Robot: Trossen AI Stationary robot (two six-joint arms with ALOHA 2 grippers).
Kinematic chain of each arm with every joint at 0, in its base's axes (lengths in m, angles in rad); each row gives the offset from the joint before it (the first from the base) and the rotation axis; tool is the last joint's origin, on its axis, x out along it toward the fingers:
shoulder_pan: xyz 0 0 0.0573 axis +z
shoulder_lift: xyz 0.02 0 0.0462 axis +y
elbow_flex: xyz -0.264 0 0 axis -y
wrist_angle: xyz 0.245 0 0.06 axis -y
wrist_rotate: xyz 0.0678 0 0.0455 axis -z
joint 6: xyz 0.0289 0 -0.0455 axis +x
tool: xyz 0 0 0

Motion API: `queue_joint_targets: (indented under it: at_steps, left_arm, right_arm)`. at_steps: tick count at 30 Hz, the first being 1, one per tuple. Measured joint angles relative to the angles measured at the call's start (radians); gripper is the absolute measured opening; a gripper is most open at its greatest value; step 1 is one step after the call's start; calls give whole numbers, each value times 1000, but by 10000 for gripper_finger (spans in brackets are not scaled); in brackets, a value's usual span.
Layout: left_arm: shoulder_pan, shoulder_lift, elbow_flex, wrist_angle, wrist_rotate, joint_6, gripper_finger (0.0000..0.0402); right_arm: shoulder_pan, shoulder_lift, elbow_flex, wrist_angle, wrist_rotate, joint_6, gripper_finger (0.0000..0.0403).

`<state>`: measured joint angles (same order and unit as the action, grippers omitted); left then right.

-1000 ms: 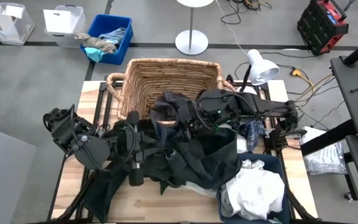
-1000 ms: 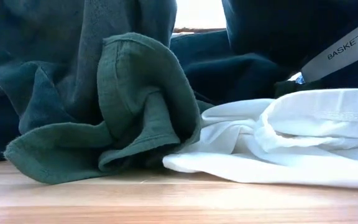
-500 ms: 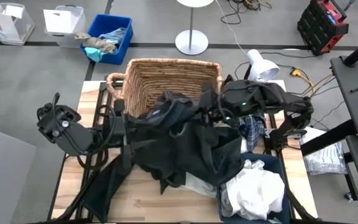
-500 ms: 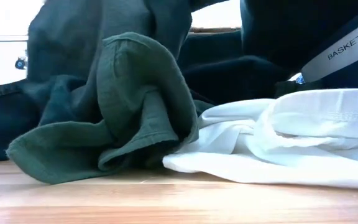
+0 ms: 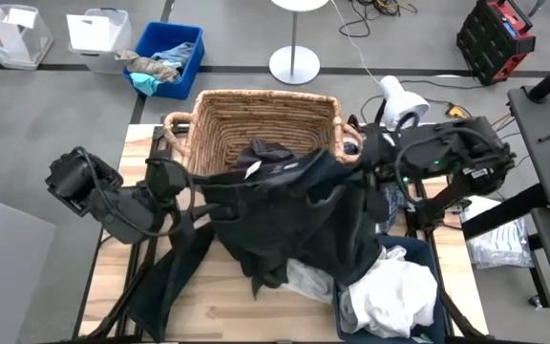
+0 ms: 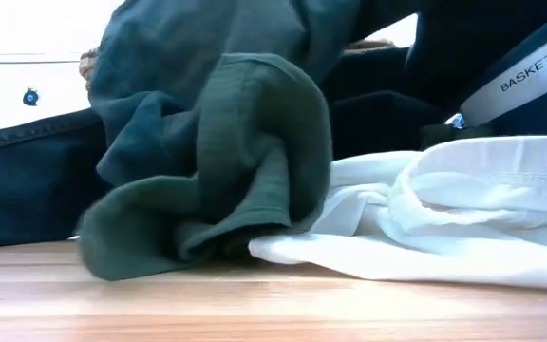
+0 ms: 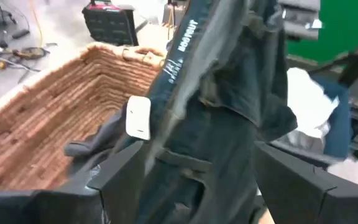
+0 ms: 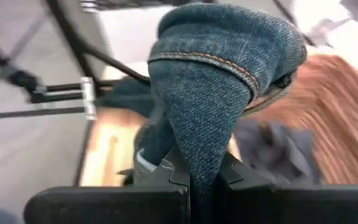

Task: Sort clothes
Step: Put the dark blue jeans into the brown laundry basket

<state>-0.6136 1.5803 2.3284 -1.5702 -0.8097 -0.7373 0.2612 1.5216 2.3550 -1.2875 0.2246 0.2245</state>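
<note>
Right wrist view: our right gripper (image 8: 202, 177) is clenched on the dark jeans (image 8: 219, 81), to carry them over the wicker basket (image 5: 256, 119); left gripper (image 7: 219, 177) released

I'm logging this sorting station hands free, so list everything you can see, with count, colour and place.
Wicker basket: one, tan, far side of the table, a dark garment inside.
Dark jeans: one, near black, spread over the table's middle, one end pinched in the right tool.
Dark green garment: one, bunched at the near edge.
White clothes: several, heaped in the navy bin at the near right corner.
Blue bin: one, on the floor beyond the table, holding teal and grey rags.
Clear tubs: two, on the floor, far left.
White lamp: one, by the table's far right corner.
Left tool: open, facing the jeans and the basket.
Right tool: shut on the jeans.
</note>
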Motion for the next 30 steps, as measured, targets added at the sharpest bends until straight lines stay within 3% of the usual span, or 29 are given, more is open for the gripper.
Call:
queue_joint_targets:
  at_steps: [5,13,19,22,25,30]
  left_arm:
    - [-18,-13,-64,-3,8,-88,268]
    - [-21,-66,-306,3,-19,-364,268]
    - [-41,-133,-546,-2,-12,-734,268]
    - [-54,-142,-620,-2,41,-890,268]
    - [-74,-143,-669,-2,80,-969,268]
    - [-100,-149,-773,-1,49,-1055,268]
  right_arm:
    - [28,-22,0,-144,122,96,9]
    - [40,-4,0,-175,127,98,9]
    - [40,12,-2,-176,126,80,9]
    - [40,16,-2,-175,127,79,9]
    - [40,16,-2,-175,126,80,9]
    - [40,16,-2,-174,126,80,9]
